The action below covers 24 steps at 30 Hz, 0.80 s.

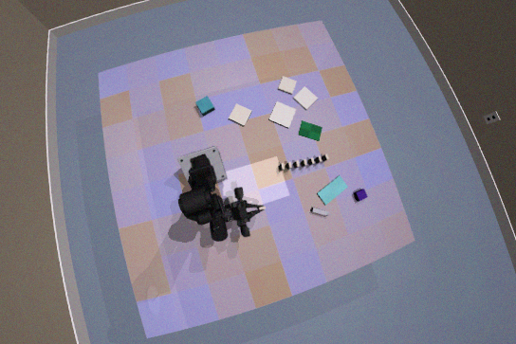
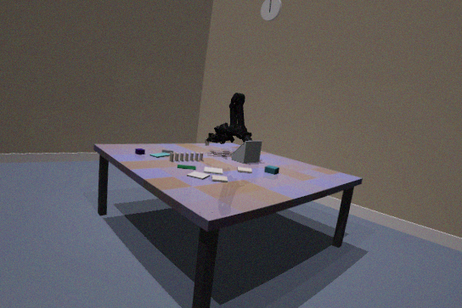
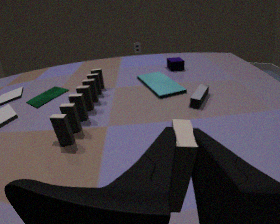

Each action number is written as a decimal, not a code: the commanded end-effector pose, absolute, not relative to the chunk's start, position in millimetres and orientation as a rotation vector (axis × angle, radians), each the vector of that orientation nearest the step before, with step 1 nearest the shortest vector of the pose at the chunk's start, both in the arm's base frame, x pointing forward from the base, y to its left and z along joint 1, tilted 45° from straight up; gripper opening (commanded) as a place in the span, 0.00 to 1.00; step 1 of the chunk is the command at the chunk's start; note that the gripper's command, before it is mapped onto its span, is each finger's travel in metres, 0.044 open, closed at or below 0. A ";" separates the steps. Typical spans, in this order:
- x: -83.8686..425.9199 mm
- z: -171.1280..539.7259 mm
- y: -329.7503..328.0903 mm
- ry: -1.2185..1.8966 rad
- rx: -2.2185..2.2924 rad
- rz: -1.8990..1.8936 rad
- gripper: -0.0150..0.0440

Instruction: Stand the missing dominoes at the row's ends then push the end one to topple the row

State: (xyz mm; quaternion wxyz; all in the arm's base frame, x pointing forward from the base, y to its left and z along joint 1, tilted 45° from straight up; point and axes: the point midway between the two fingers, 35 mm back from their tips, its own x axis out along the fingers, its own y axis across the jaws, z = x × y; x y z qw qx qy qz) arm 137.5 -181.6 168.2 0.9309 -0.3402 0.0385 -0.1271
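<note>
Mid-worktop [image 1: 209, 272] [image 2: 238, 203] [image 3: 45, 167], row so far: seven upright dark dominoes with pale tops [image 1: 303, 163] [image 2: 187, 157] [image 3: 78, 107], evenly spaced, running toward the right edge in the top view. None toppled.
Done: no added domino that I can pick out, and no push.
Left: stand the missing ones at the ends, let go of each, then nudge the end one.
Black two-fingered pincer [image 1: 262, 208] [image 2: 208, 141] [image 3: 180, 135]: clenched on a domino, held up off the worktop.
Held pale-topped dark domino [image 1: 263, 208] [image 2: 207, 143] [image 3: 184, 134]: between the fingertips, roughly upright, apart from the row and off its near end.
Small grey block [image 1: 319, 211] [image 2: 167, 151] [image 3: 199, 96]: lying beyond the pincer, near the flat turquoise slab [image 1: 332, 190] [image 2: 160, 154] [image 3: 161, 84]; maybe another missing domino, can't tell.
</note>
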 end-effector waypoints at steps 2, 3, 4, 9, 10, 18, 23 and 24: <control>137.6 165.4 -187.5 0.082 -0.712 -0.258 0.30; 137.7 164.4 -188.4 0.082 -0.712 -0.258 0.30; 137.7 163.2 -189.3 0.083 -0.713 -0.257 0.30; 137.9 157.5 -193.8 0.086 -0.713 -0.255 0.30; 138.0 156.2 -194.7 0.086 -0.713 -0.254 0.30; 138.5 146.5 -200.7 0.090 -0.718 -0.248 0.30; 138.9 140.0 -203.9 0.092 -0.722 -0.244 0.30; 139.0 138.7 -204.5 0.093 -0.723 -0.243 0.30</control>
